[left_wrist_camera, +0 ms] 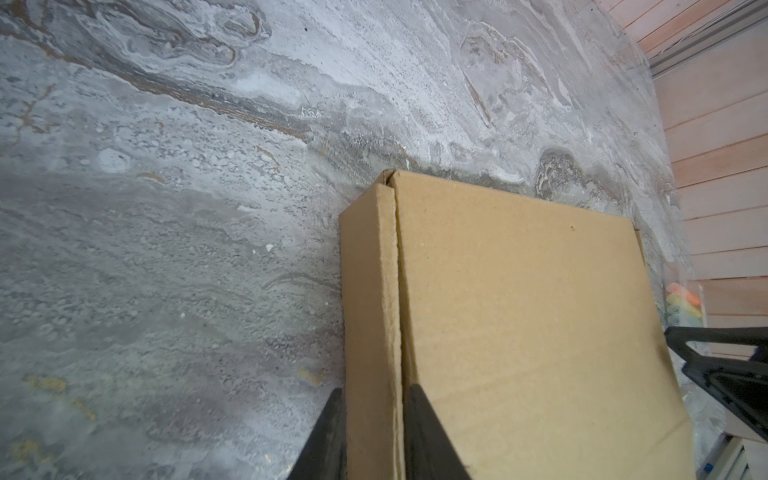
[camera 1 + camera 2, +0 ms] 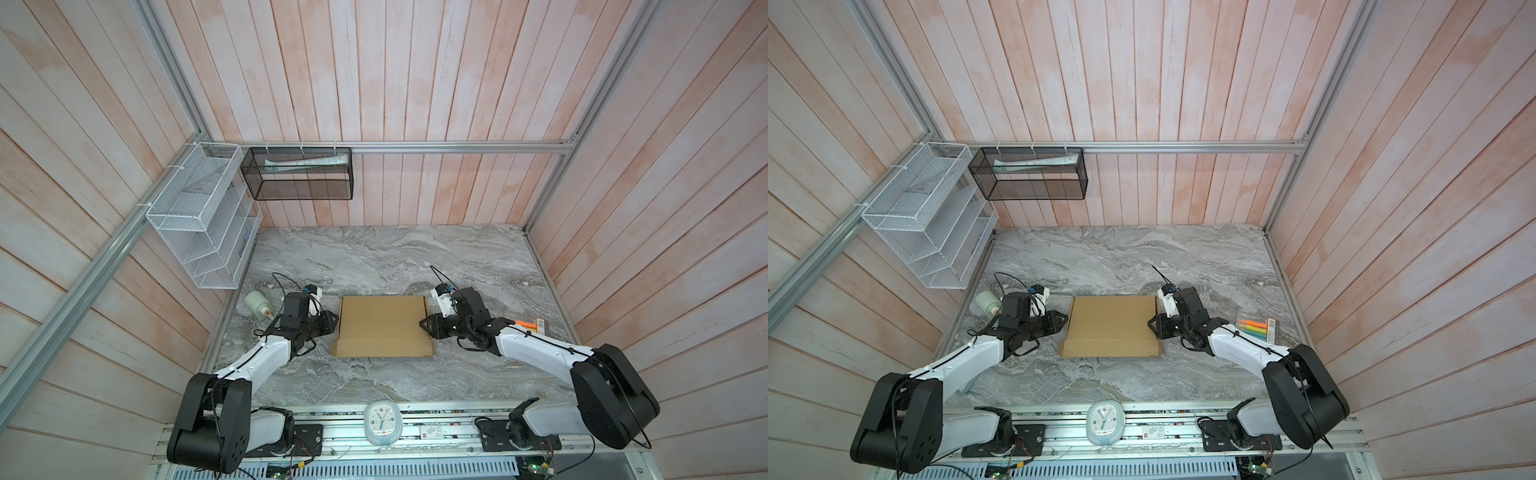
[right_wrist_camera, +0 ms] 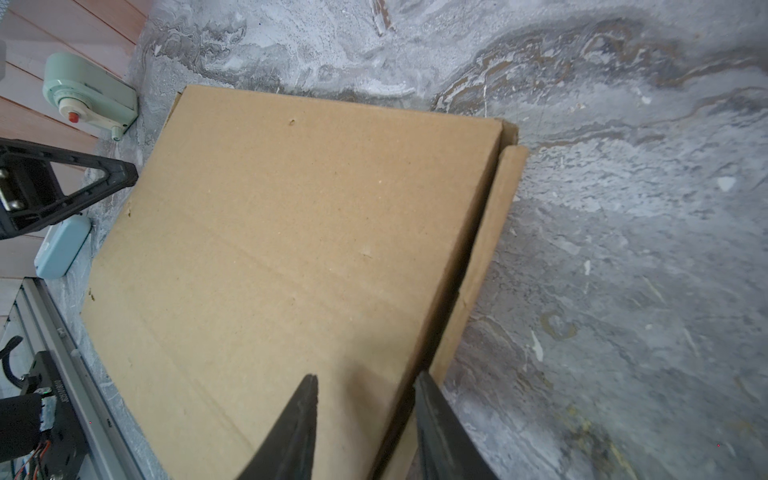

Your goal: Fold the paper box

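In both top views the box (image 2: pixel 384 326) lies flat on the desk (image 2: pixel 374 257), a shallow brown shape with its top panel down and a small tab poking out at its near left corner. The left end effector (image 2: pixel 333 321) meets the box's left edge and the right end effector (image 2: pixel 424 325) meets its right edge. A mint device (image 2: pixel 257 305) lies left of the box. A pack of markers (image 2: pixel 1255 328) lies right of the box, well apart from it.

In the left wrist view the left end effector (image 1: pixel 374 390) is closed on the box (image 1: pixel 519 311). Its fingers (image 1: pixel 328 436) hug a narrow side strip, one on the desk side and one on the top-panel side. The markers (image 1: pixel 681 303) show past the box.

In the right wrist view the right end effector (image 3: pixel 365 376) stands partly open at the box (image 3: pixel 291 249). One finger is over the top panel and the other is at the panel's edge, beside a side flap sitting outside it. The left end effector (image 3: pixel 120 174) shows at the box's opposite edge, with the mint device (image 3: pixel 91 95) beyond the box
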You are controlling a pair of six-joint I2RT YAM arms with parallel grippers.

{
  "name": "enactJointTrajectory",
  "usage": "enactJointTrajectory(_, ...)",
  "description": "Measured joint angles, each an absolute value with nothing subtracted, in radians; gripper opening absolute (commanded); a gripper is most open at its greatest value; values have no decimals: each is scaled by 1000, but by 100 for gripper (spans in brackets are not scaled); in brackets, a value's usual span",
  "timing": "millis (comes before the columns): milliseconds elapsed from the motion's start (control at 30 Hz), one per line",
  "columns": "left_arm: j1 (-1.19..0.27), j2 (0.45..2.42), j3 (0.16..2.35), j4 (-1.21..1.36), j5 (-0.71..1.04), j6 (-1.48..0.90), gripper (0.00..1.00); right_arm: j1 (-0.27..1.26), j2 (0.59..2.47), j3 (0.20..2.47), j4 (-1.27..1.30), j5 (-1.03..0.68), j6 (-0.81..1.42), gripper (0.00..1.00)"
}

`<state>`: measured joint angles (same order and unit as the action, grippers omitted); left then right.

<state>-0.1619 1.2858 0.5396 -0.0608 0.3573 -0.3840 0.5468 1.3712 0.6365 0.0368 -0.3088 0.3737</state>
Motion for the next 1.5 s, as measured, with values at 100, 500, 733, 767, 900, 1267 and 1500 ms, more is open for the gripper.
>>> enactJointTrajectory(100,-162,1289,543,-62,356,-384,27,546,1354,636,36,-304,374,41)
enactJointTrajectory(500,-162,1315,551,-62,361,-377,26,531,1319,633,36,-289,374,41)
enactJointTrajectory(733,-162,1341,552,-47,377,-377,24,522,1309,632,36,-289,374,40)
enactJointTrajectory(767,-162,1343,552,-44,379,-377,24,521,1307,632,37,-289,374,40)
enactJointTrajectory(900,-162,1347,552,-37,386,-377,24,517,1303,625,37,-289,374,40)
enactJointTrajectory(1267,-162,1330,552,-43,386,-377,24,511,1303,612,45,-290,378,40)
enactJointTrajectory(1500,-162,1312,552,-48,389,-377,25,509,1303,603,52,-297,378,40)
